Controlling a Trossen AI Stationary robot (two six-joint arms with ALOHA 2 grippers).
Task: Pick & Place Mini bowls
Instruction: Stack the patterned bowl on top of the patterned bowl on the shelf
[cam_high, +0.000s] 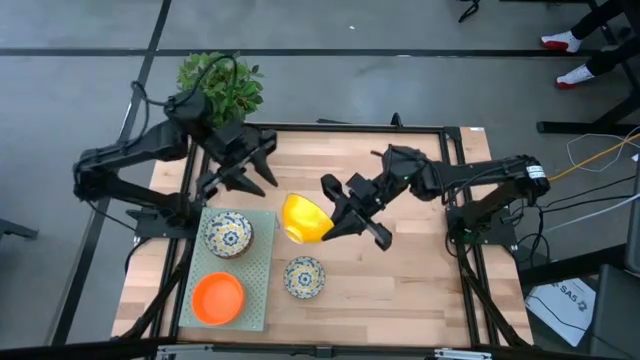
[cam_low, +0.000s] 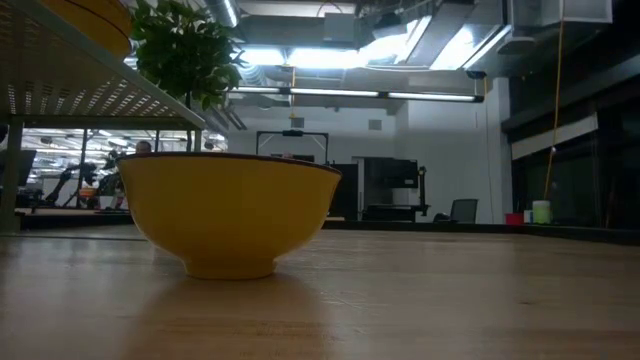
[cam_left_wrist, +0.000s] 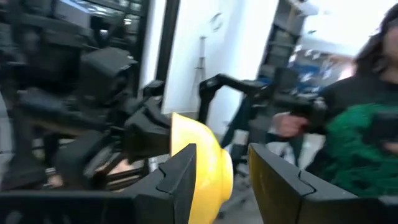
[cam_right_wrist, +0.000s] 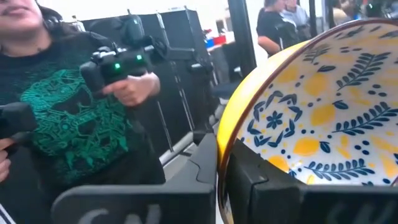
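Wooden tabletop (cam_high: 400, 285), framed in black. Right hand (cam_high: 345, 212): over the middle of the tabletop, clamped tight on the rim of a tilted bowl (cam_high: 305, 218), yellow outside, white inside with blue-and-yellow leaf and lemon pattern; the right wrist view shows the rim (cam_right_wrist: 231, 118) pinched between the dark fingers (cam_right_wrist: 193, 168), the bowl raised on its side. Left hand (cam_high: 240, 165): at the far left part of the tabletop, near the plant (cam_high: 222, 83), fingers partly open and holding nothing; its wrist view looks between its fingers (cam_left_wrist: 177, 180) toward the yellow bowl (cam_left_wrist: 202, 165) held by the other arm. Green raised shelf at the near left: one patterned bowl (cam_high: 228, 234) at its far end, one orange bowl (cam_high: 218, 298) at its near end, each upright and apart from the other. A further patterned bowl (cam_high: 304, 277) sits upright on bare wood just beside the shelf's right edge, below the held bowl. Low view: a yellow-sided bowl (cam_low: 228, 212) stands upright on the wood, close to the camera. Beyond the table, a person in a dark shirt with green print (cam_right_wrist: 74, 118) holds a black controller (cam_right_wrist: 121, 65) in one hand.
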